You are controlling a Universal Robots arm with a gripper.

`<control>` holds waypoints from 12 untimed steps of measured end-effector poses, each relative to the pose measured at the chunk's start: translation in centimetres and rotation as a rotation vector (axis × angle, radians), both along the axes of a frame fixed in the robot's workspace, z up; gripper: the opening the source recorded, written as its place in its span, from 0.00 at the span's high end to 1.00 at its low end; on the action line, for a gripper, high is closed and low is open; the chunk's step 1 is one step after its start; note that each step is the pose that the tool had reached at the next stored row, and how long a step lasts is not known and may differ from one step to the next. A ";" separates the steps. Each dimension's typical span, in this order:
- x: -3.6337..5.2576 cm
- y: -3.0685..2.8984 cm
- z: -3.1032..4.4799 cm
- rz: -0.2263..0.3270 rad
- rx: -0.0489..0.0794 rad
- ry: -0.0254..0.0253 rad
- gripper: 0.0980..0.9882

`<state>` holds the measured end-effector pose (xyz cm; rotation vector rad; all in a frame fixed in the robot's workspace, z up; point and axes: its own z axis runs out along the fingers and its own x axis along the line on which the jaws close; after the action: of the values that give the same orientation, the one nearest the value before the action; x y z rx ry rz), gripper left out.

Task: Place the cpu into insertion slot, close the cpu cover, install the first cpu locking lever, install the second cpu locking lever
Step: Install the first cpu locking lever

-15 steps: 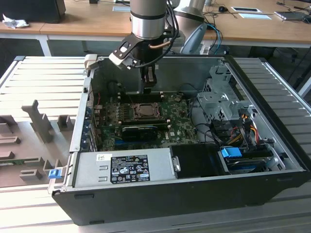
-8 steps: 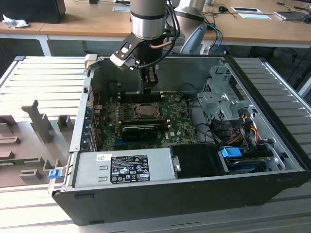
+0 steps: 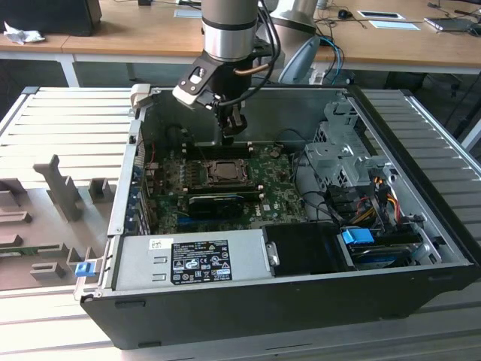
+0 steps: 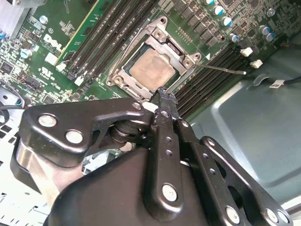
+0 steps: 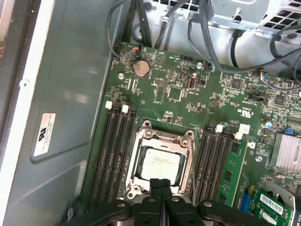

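Exterior view: open computer case (image 3: 421, 248) on a grey ribbed desk (image 3: 75, 128), arm reaching in from the upper middle of the frame. Hand (image 3: 231, 126) hanging inside the case, just above the green motherboard and close behind the insertion slot (image 3: 223, 171) at mid-frame. Power supply (image 3: 188, 259) in the lower left of the frame, a white label (image 3: 201, 262) on its top; dense print there, not to be made out.

Second wrist view: fingers (image 4: 164, 122) pressed together, nothing pinched between them, tip near the socket's edge; touching or not, cannot tell. Cpu (image 4: 151, 68) seated in the slot, its pale top showing through the cut-out of the cpu cover (image 4: 186, 60), the cover lying flat over it. Thin locking lever (image 4: 225, 69) jutting away from the socket across the memory slots (image 4: 207, 87), seemingly not latched. White lettering on the board, left unread.

First wrist view: same closed fingertips at the socket's rim, chip and cover framed between banks of memory slots. Coin cell (image 5: 141, 68) further up the board; white sticker (image 5: 44, 134) on the grey case wall, print not to be made out.

Judged from all three: chip placed, cover down, lever work in hand. Such a step calling for a narrow closed tip set squarely against thin wire, clear of the chip's top.
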<state>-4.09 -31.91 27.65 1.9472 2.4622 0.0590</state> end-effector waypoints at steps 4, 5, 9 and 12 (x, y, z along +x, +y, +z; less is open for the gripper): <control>0.00 0.00 0.00 0.022 0.000 -0.0001 0.99; 0.00 0.00 0.00 0.034 0.000 0.0000 0.99; 0.00 0.00 0.00 0.057 0.000 0.0000 0.99; 0.00 0.00 0.00 0.074 0.000 0.0000 0.99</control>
<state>-4.09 -31.91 27.65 1.8550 2.5341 0.0592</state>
